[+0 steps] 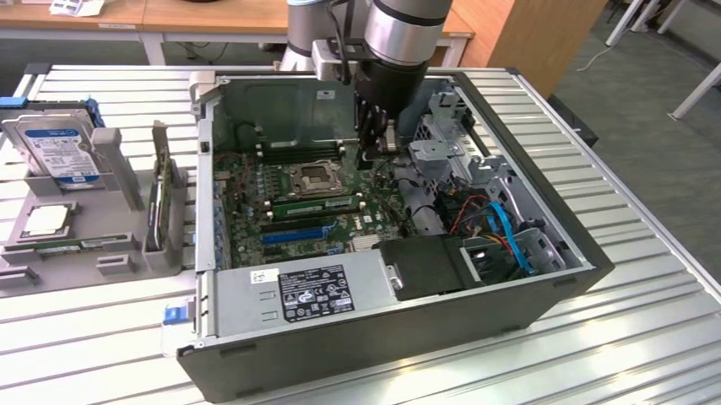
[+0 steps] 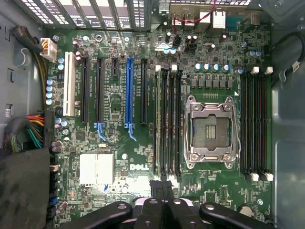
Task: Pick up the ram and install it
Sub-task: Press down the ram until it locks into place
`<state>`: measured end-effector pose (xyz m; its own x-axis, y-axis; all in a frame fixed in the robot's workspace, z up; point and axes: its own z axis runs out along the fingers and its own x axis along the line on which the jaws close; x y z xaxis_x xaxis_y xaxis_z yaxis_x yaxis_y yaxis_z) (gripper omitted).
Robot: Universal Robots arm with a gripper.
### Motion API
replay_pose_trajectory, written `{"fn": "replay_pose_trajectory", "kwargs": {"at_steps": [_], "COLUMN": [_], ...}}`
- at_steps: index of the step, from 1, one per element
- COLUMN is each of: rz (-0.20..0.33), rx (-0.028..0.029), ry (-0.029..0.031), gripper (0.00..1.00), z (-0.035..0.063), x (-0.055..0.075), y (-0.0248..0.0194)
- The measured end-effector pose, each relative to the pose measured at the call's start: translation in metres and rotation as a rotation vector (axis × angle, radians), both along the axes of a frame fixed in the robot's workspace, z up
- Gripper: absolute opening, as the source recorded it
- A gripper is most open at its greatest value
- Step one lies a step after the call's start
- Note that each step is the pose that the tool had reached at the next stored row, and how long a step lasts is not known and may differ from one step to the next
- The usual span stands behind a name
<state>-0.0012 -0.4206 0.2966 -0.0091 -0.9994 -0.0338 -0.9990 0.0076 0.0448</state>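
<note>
Power supply: grey metal box with a black label [image 1: 295, 294], at the near edge of the open dark computer case [image 1: 563, 278].
Motherboard: green board [image 1: 310, 198] on the case floor, empty silver processor socket [image 2: 210, 131] at its middle.
Ram: long thin green circuit-board stick [image 2: 158, 124], seated in a black memory slot just beside the socket.
End effector: black fingers pressed together [image 2: 163, 187], empty, over the end of the ram.
Surface: ribbed silver metal [image 1: 642, 211].
</note>
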Motion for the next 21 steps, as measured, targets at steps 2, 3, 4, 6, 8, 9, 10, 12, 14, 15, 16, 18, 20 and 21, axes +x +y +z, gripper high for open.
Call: {"fn": "replay_pose_trajectory", "kwargs": {"at_steps": [2,3,4,6,8,9,10,12,14,15,16,18,20,21], "rz": [0.0,0.0,0.0,0.0,0.0,0.0,0.0,0.0,0.0,0.0,0.0,0.0,0.0,0.0], "rx": [0.0,0.0,-0.0002,0.0,0.0,0.0001,0.0,0.0,0.0,0.0,0.0001,0.0001,0.0,0.0], "ry": [0.0,0.0,0.0,0.0,0.0,-0.0001,0.0,0.0,0.0,0.0,-0.0001,0.0,0.0,0.0], "gripper": [0.1,0.1,0.1,0.1,0.1,0.1,0.1,0.1,0.1,0.1,0.1,0.1,0.1,0.1], "z": [0.0,0.0,0.0,-0.0007,-0.0014,-0.0018,-0.0023,-0.0036,-0.0051,-0.0059,-0.007,-0.0089,-0.0106,-0.0115], "x": [0.0,0.0,0.0,0.0,0.0,0.0,0.0,0.0,0.0,0.0,0.0,0.0,0.0,0.0], "y": [0.0,0.0,0.0,0.0,0.0,0.0,0.0,0.0,0.0,0.0,0.0,0.0,0.0,0.0]}}
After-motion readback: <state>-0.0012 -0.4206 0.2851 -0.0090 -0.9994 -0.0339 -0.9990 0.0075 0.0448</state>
